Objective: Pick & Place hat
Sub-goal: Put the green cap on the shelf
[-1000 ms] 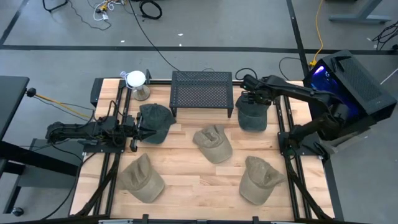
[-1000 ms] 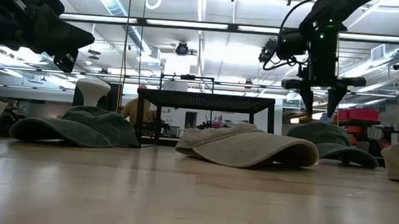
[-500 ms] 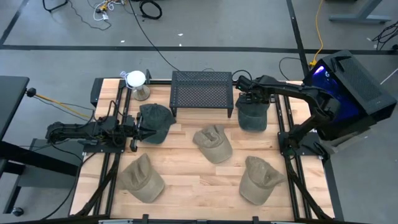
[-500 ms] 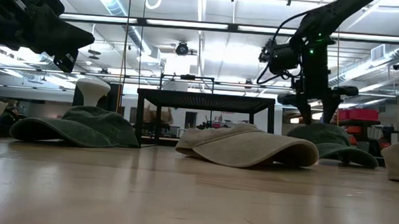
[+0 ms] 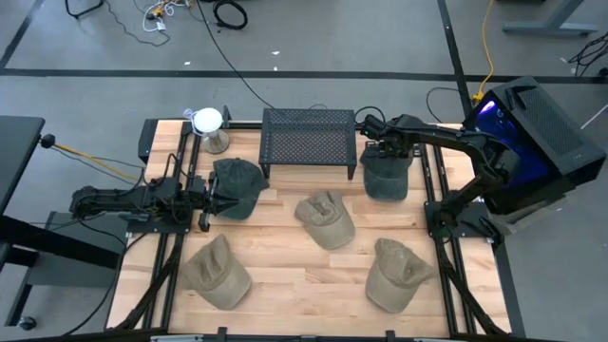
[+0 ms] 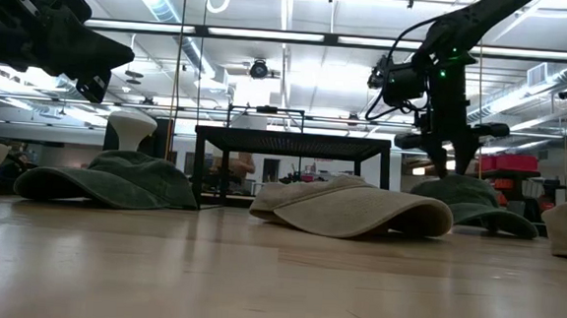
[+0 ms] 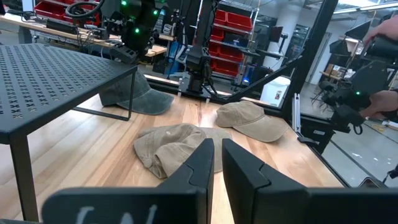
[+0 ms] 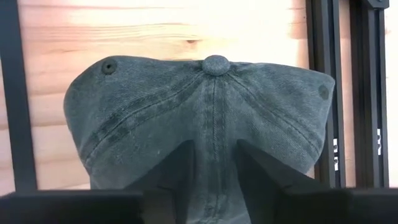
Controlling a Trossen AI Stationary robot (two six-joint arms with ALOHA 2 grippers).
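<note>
Dark fingers of the right gripper press down on the crown of a dark green hat lying just right of the black mesh stand; whether they have the denim pinched in a firm hold cannot be told. From overhead, the right gripper hides most of the crown, and only the hat's lower half shows clearly. At table height, a tan hat in front cuts off its near edge. Left of the stand, the left gripper hovers beside a second dark green hat with its fingers nearly together, holding nothing. Three tan hats lie on the wooden table in front of the stand. A white rounded object stands at the stand's left; what it is cannot be made out.
</note>
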